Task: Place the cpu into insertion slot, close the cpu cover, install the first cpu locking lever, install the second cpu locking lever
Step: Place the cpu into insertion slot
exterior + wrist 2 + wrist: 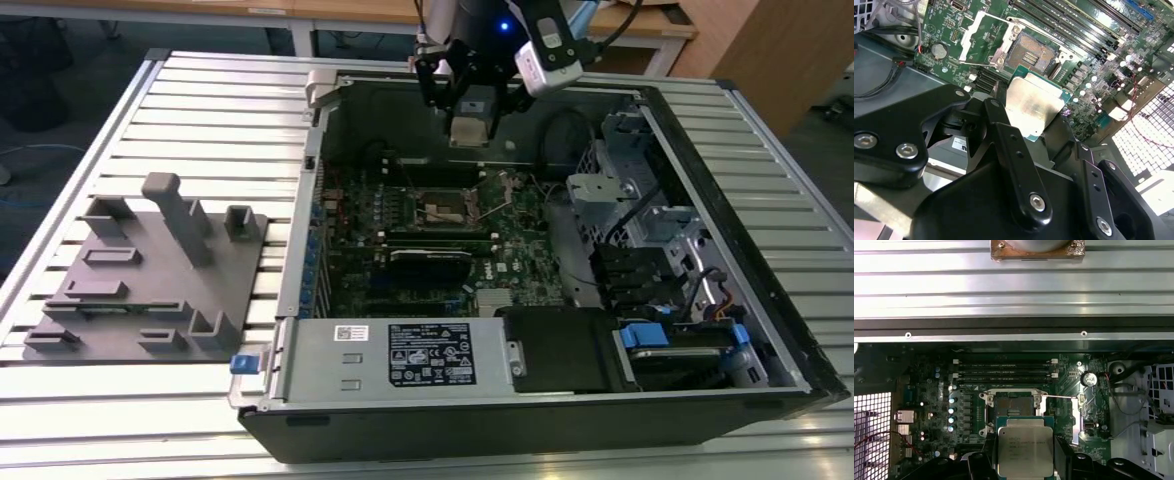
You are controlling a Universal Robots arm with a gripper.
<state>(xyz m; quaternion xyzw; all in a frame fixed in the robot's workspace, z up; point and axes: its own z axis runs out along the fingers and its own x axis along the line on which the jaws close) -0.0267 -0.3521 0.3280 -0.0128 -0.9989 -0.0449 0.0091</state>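
1. Claw point(469, 118): it hangs over the far part of the open computer case point(534, 440), above the circuit board point(400, 240). Its fingers point(999, 107) are pressed against opposite edges of the chip point(1034, 107), pinching it.
2. Chip: held clear in the air with its metal top facing both wrist cameras and level with the board. It is not seated. In the first wrist view the chip point(1025, 452) sits just beside the socket point(1013, 407), apart from it.
3. Socket point(1031, 51): its dark contact field lies bare inside the silvery edging. In the exterior view the socket point(447, 207) is near the middle of the board.
4. Socket cover point(981, 37): swung open to one side of the socket, with green board visible through its window.
5. Surroundings: the case lies on a slatted metal table point(214, 110). A grey moulded tray point(147, 290) rests on the exterior view's left, close beside the case.
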